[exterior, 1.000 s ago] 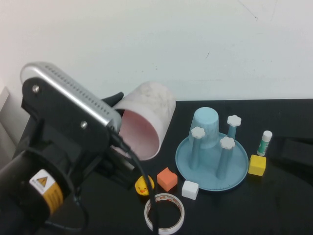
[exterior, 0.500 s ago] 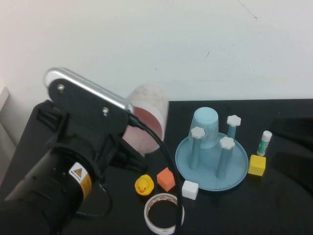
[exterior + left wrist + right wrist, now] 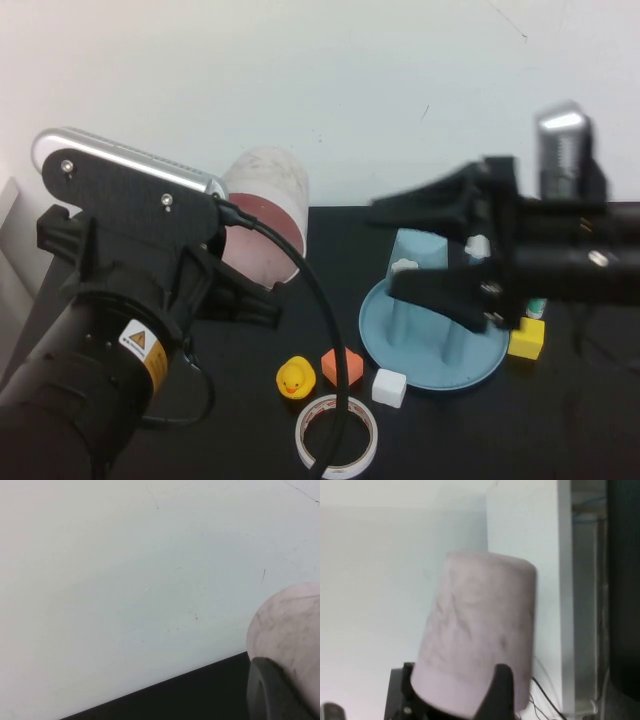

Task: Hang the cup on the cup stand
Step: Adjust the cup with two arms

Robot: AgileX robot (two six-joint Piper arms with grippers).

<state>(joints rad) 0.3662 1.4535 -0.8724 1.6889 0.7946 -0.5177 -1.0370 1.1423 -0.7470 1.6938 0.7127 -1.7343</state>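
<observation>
The pale pink plastic cup [image 3: 264, 222], smooth and slightly tapered, is clamped in the left gripper [image 3: 235, 275] above the table's left side, mouth tilted downward. The right gripper [image 3: 420, 250], fingers spread wide, hovers over the blue round cup stand [image 3: 430, 370].
</observation>
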